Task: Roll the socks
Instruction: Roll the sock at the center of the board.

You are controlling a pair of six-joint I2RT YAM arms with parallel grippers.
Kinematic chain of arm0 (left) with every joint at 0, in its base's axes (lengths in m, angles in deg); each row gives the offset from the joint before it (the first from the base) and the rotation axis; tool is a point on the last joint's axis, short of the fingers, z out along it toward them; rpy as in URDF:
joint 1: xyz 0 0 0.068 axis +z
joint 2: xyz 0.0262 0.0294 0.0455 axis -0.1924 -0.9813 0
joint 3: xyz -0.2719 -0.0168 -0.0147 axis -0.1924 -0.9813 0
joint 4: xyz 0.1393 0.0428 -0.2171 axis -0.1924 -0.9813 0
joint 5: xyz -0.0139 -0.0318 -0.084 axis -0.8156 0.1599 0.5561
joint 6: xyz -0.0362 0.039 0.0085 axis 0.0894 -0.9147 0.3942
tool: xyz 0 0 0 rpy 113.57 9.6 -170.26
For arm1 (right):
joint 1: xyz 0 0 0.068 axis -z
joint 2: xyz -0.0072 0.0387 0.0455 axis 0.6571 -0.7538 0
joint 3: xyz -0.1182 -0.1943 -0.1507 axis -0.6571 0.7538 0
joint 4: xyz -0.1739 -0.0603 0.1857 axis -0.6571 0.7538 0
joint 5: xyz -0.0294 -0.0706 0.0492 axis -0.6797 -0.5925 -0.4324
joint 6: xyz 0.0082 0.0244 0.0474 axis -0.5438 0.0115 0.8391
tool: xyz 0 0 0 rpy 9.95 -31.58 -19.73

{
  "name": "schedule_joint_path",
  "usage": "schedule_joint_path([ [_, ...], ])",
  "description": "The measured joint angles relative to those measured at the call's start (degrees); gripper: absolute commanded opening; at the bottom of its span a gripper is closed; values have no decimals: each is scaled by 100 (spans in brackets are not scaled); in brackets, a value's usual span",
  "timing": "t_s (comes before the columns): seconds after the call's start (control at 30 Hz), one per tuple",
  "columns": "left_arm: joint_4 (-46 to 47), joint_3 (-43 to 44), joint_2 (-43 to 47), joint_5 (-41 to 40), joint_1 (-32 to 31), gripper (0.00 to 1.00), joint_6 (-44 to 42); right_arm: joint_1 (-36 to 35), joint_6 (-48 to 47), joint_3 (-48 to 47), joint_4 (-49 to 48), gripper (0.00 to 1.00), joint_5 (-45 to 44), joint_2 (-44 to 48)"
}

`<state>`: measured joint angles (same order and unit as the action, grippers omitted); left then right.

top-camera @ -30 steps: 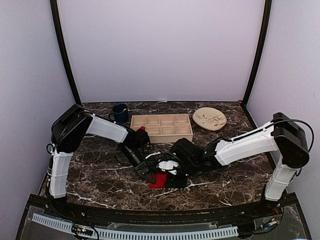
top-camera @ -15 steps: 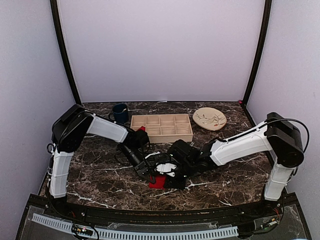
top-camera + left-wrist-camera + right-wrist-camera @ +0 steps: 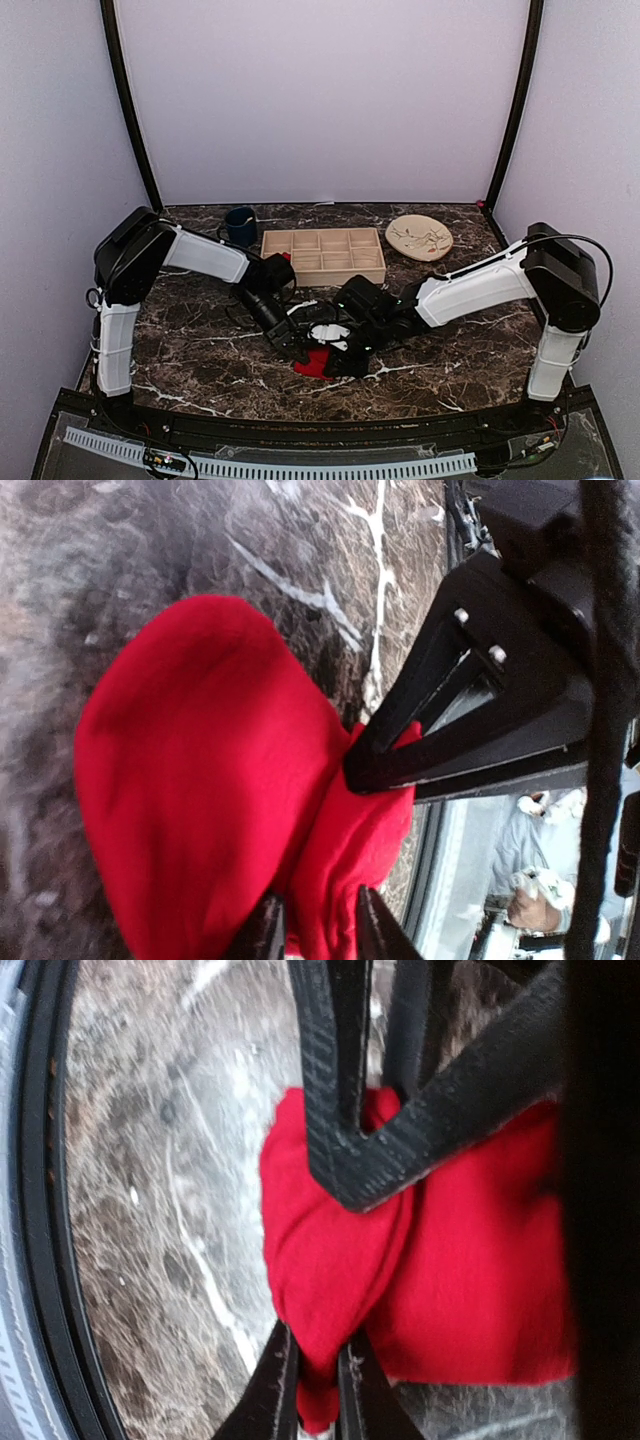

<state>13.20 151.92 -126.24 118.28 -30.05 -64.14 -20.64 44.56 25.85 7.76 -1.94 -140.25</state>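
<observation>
Both claws have stayed almost in place since the earlier frame, and the red bundle has hardly moved.

The right claw (image 3: 318, 1385) is clenched on a narrow fold at the edge of the red sock (image 3: 480, 1260). The left claw (image 3: 315, 932) has its tips a little apart with red cloth bunched between them, and I cannot tell whether it has a pinch. The two claws meet almost tip to tip over the same fold.

The sock lies folded and bunched on the counter (image 3: 200, 370), toward the near edge and about midway between the left and right edges. It is not yet a tight roll.

As I judge it, the right claw should act as the anchor while the left takes a fresh, deeper bite and turns the cloth over itself. The sock should stay low on the marble, and both claws must not let go at once.

The nearest obstacle is the other claw, because the fingers are crowded together. The wooden tray (image 3: 325, 278), dark mug (image 3: 240, 226) and tan plate (image 3: 420, 238) stand toward the far edge, well apart from the sock.
</observation>
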Motion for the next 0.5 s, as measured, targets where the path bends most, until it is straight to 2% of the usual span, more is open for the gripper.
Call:
schedule_joint_path([
  [0.23,494,-374,527,-595,28,38,332,195,118,-81,-28,6,492,-149],
  [0.5,870,-634,824,-973,70,41,577,415,361,-96,-48,6,903,-192],
])
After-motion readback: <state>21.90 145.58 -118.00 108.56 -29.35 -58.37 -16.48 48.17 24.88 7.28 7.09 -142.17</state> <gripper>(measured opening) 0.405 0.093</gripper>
